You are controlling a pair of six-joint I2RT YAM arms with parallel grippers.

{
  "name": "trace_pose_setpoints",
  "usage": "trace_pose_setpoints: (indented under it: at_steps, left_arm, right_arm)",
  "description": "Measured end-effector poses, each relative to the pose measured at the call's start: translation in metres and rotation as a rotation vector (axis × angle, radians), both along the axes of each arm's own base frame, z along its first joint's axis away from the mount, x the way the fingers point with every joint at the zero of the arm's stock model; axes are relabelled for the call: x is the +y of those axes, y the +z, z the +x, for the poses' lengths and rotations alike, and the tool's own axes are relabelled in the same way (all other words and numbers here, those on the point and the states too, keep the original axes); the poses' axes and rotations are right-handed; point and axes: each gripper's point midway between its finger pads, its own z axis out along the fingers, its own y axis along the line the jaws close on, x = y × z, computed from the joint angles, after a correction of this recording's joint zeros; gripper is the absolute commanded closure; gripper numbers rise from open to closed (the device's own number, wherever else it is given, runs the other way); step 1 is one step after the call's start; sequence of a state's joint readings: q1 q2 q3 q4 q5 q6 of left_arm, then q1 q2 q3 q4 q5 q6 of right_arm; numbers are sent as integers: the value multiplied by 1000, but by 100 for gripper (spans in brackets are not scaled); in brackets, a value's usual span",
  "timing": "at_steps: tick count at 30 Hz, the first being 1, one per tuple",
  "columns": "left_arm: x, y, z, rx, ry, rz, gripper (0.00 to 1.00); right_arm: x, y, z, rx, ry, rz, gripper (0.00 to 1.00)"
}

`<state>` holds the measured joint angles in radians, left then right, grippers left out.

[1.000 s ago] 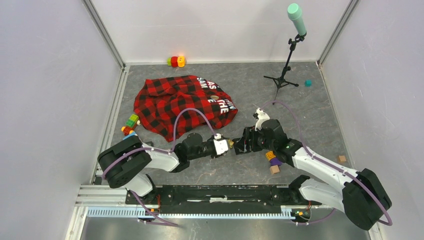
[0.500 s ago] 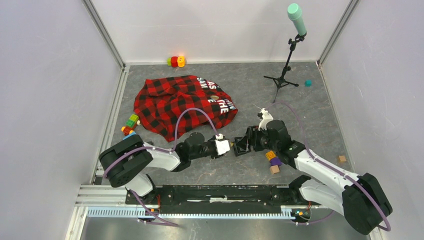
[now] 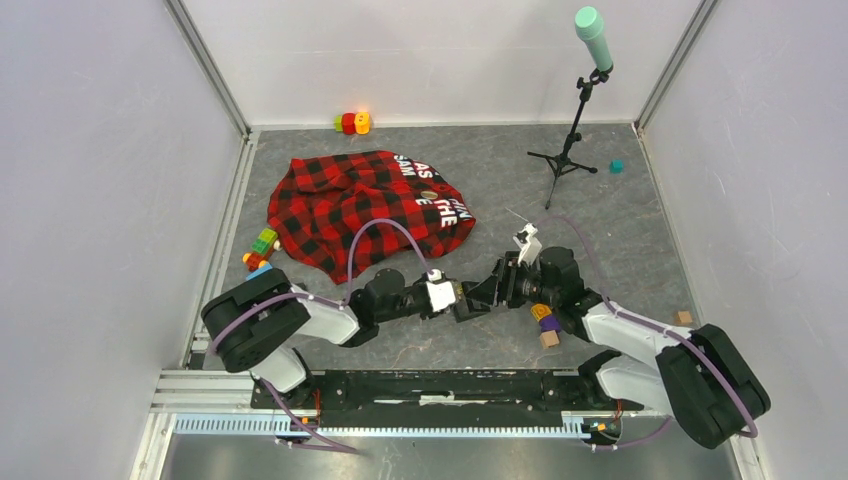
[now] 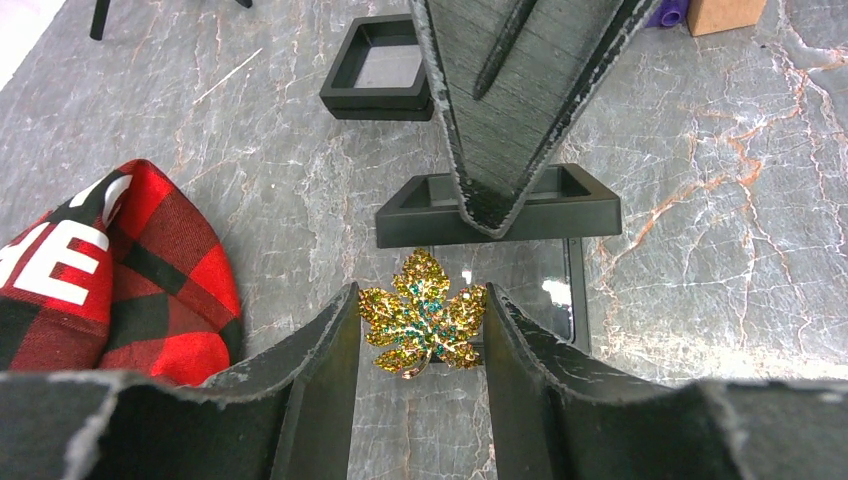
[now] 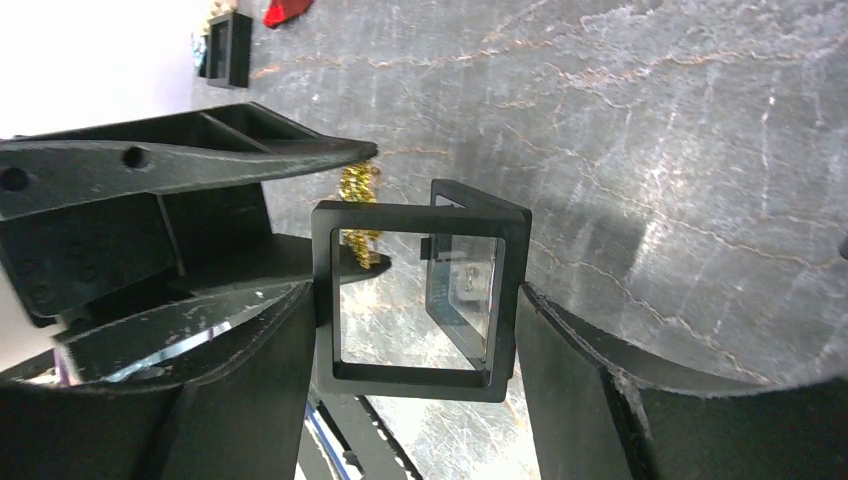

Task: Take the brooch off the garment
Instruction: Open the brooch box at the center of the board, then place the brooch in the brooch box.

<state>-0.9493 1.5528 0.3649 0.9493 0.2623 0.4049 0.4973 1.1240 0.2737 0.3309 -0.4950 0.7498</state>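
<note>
The right arm has folded in over the last second. Its gripper (image 3: 492,288) drew back a little from the left gripper (image 3: 455,298) and has now come close again, so the two meet at the middle of the counter (image 3: 620,215).

The brooch (image 4: 425,318), a gold leaf with green stones, is already off the shirt (image 3: 350,205). It sits pinched at its sides between the half-closed fingers of the left gripper. The shirt lies apart, at the far left.

The right gripper stands wide, with its fingers pressed on the two sides of a small black case (image 5: 420,215) that hangs open. I think the removal is done and the brooch is now being brought to this case.

From above, the brooch and the case are lost among the black grippers. In the left wrist view a right finger (image 4: 510,100) covers part of the case. I cannot tell whether the brooch touches the clear window, and the pin on its back is hidden.
</note>
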Motion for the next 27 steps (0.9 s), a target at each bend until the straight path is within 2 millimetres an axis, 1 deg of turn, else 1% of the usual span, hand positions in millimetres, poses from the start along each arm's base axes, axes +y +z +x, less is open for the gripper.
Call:
trace_pose_setpoints:
  at_steps: [8,18,27]
  left_arm:
    - [-1,-8,0,21,2,6,68]
    - [-2,-9,-3,40,-4,0,68]
    - [-3,-19,-8,62,-30,16,68]
  right_arm:
    - [6,9,6,-2,28,83,41]
    - [7,4,8,23,35,135,42]
    - [9,2,11,32,47,163,42]
